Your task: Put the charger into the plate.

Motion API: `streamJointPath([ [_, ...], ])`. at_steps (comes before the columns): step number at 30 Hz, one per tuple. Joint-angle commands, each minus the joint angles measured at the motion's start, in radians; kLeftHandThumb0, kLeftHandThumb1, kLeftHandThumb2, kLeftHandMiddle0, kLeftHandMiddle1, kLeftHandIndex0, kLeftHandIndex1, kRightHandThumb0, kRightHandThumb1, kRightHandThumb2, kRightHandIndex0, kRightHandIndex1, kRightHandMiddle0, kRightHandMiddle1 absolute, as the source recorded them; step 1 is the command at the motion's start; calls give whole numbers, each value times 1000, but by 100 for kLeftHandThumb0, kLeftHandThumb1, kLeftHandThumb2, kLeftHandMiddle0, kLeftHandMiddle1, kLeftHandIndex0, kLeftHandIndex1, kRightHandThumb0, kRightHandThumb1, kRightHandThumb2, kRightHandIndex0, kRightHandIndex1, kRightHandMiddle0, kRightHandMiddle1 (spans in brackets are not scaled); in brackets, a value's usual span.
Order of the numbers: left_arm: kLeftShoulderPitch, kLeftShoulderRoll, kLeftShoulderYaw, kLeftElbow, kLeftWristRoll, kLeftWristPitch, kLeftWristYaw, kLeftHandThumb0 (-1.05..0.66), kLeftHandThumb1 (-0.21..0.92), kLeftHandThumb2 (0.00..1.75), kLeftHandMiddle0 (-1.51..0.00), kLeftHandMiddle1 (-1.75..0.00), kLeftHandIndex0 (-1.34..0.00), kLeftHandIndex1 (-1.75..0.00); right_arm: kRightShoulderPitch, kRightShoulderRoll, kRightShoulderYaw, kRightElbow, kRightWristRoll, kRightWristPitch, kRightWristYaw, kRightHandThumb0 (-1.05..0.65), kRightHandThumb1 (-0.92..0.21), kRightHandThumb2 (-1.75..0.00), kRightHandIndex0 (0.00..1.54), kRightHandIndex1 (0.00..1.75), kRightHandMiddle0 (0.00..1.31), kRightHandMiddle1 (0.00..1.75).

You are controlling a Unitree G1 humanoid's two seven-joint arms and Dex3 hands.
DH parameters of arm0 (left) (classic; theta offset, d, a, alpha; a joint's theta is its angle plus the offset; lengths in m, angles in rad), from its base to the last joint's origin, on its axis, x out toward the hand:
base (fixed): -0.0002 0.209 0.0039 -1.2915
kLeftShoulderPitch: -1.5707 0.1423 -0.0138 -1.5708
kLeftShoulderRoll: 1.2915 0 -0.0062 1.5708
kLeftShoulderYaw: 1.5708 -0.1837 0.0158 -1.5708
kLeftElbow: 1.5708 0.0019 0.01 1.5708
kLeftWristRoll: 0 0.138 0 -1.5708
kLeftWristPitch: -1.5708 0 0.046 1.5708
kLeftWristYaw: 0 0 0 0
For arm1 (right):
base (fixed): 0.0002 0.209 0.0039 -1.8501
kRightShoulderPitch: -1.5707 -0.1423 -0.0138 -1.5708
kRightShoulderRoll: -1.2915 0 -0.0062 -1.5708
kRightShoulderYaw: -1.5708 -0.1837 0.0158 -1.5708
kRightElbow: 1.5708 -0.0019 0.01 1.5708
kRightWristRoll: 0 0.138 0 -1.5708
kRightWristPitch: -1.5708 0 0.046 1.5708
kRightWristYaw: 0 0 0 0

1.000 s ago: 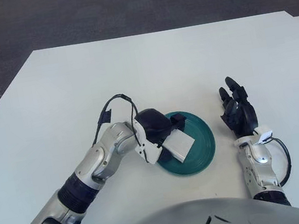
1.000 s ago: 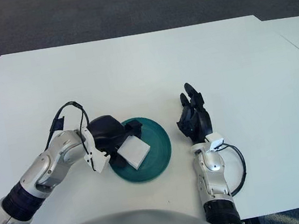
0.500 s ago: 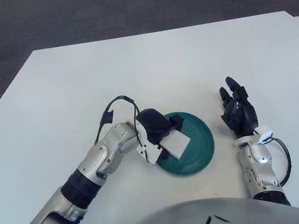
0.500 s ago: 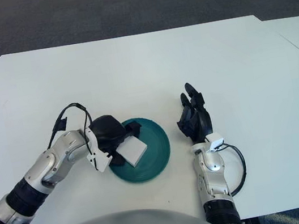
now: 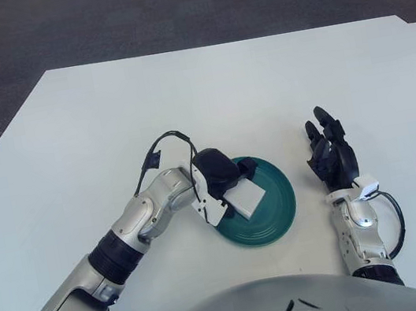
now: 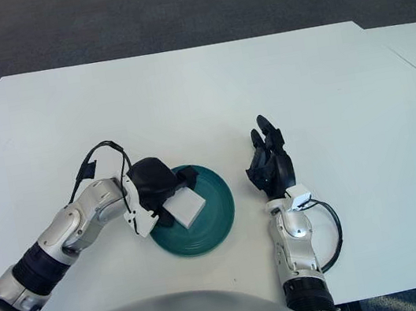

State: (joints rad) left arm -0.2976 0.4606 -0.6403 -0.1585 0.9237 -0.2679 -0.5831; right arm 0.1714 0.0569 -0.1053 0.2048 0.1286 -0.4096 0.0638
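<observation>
The white charger is being gripped by the left hand, fingers closed on it, just over the green plate's left side. Right hand is being rested open on the worktop, right of the plate.

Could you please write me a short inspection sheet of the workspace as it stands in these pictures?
Surface: white table, bare around the work area.
Job's things: white charger over the teal plate, near its left side; whether it rests on the plate cannot be told.
Clutter: nothing seen.
Hands: left hand curled on the charger; right hand parked on the table right of the plate, fingers relaxed, holding nothing.
Cables: black cable looping at the left wrist; another at the right wrist.
Surroundings: dark carpet beyond the table.
</observation>
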Motion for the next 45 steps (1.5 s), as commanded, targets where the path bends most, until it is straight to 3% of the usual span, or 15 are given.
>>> streamJointPath([
  [1,10,17,-9,33,25,3,-13,-47,92,65,-97,-175,-76,-175,68,16,7,78,-6,46,-7,-86,-92,-94,14,0,0,38],
  [5,10,20,-1,55,7,-50,63,-65,92,66,-103,-175,-76,-175,70,24,12,81,-10,41,-14,-88,-92,-93,14,0,0,39],
  [8,7,19,3,58,-4,-56,58,-82,92,70,-90,-175,-50,-175,72,26,14,80,-11,38,-16,-89,-92,-93,14,0,0,40],
  [9,7,22,6,46,-20,-44,22,-89,92,73,-67,-175,-37,-168,73,26,15,80,-11,38,-15,-89,-92,-93,14,0,0,41],
  [10,5,24,8,38,-32,-37,-4,-95,92,77,-47,-147,-24,-150,72,26,15,80,-11,38,-15,-89,-92,-93,15,0,0,42],
  [11,7,33,13,18,-53,-26,-46,-97,92,79,-40,-135,-20,-143,73,25,16,80,-10,40,-13,-90,-92,-93,15,1,0,42],
  [12,9,39,16,5,-66,-19,-73,-100,92,81,-29,-97,-13,-116,73,25,17,80,-9,41,-13,-89,-92,-93,15,1,0,43],
  [14,9,54,18,-20,-93,-11,-129,-103,92,83,-15,-43,-5,-69,74,24,18,80,-7,42,-10,-89,-92,-92,16,1,0,43],
  [17,-1,62,13,-25,-114,-14,-173,-104,92,82,-5,-14,-2,-30,73,22,18,83,-6,41,-7,-88,-92,-92,17,1,0,44],
  [20,-10,68,11,-25,-131,-24,-196,-105,92,80,-2,-5,0,-10,72,21,18,86,-4,40,-5,-87,-92,-92,17,1,0,44],
  [23,-21,78,9,-25,-146,-47,-210,-105,92,76,0,-1,0,-3,71,21,18,87,-5,39,-5,-86,-92,-92,17,1,0,43],
  [32,-35,104,13,-29,-178,-99,-238,-105,92,68,0,0,0,0,74,27,20,80,-7,40,-10,-86,-92,-92,16,0,0,42],
  [45,-25,109,23,-39,-186,-106,-256,-105,92,60,0,0,0,0,78,25,21,81,-5,39,-8,-85,-92,-93,15,0,0,39],
])
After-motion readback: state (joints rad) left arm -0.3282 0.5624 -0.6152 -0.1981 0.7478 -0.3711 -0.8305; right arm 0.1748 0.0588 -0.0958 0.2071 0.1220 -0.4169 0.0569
